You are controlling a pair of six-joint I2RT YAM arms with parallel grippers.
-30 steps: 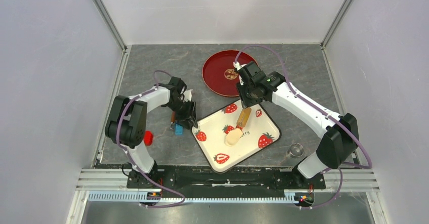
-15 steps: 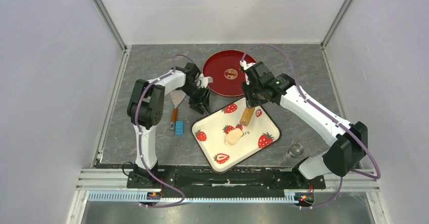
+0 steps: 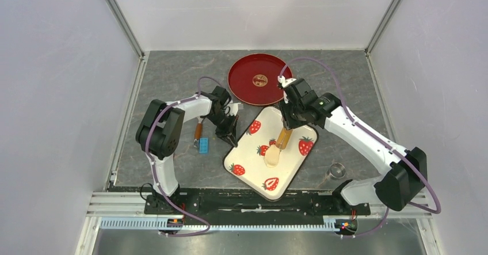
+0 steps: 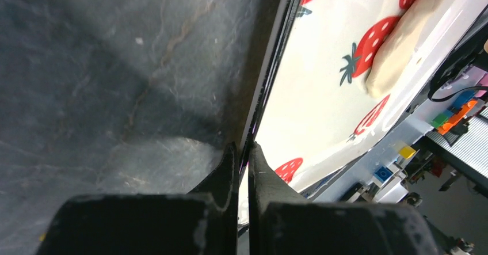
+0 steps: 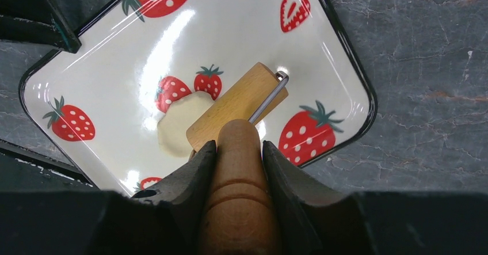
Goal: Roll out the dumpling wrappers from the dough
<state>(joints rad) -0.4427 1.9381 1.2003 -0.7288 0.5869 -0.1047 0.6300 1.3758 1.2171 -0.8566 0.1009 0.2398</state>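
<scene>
Top view: left pincer point(image 3: 229, 137) pinches the strawberry tray point(image 3: 288, 166) at its left rim; right pincer point(image 3: 286, 122) grips the roller point(image 3: 281, 137), whose lower end meets the dough point(image 3: 271, 157) on the tray

Left wrist: jaws pressed together on the rim

Right wrist: fingers point(image 5: 195, 168) clamp the roller handle; dough point(image 5: 175, 131) lies partly under the drum

This looks like a robotics lab cell rather than a real kitchen. Plain white panels point(image 3: 57, 94) close off the left, right and far sides, framed by aluminium posts point(image 3: 118, 16) in the upper corners. Along the bottom edge, a left arm point(image 3: 172, 114) and right arm point(image 3: 357, 131) trailing purple cables point(image 3: 313, 59) are bolted to a slotted metal rail point(image 3: 259, 200). The grey stone-look tabletop point(image 3: 167, 71) carries cooking props around the centre: a strawberry tray point(image 3: 251, 148), dough point(image 3: 271, 158), a wooden roller point(image 3: 282, 137) and a red plate point(image 3: 244, 85).
</scene>
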